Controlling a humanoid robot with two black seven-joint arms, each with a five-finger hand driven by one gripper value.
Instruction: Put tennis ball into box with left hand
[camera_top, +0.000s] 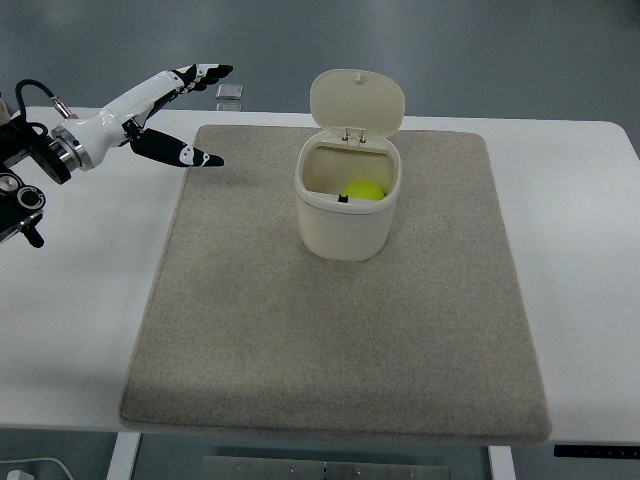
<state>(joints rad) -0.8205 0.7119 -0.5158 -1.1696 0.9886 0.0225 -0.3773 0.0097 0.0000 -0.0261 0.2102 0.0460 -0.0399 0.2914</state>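
Note:
A yellow-green tennis ball (364, 189) lies inside a cream box (345, 222) that stands on the grey mat, its hinged lid (357, 100) tipped up at the back. My left hand (196, 112) hovers at the upper left, well apart from the box, over the mat's far left corner. Its fingers (200, 74) are stretched out straight and the thumb points right; it holds nothing. The right arm does not show.
A grey felt mat (340, 360) covers most of the white table (590, 260). A small clear square object (231, 93) lies at the table's far edge beyond my left hand. The left arm's black joint housing (20, 190) sits at the left edge.

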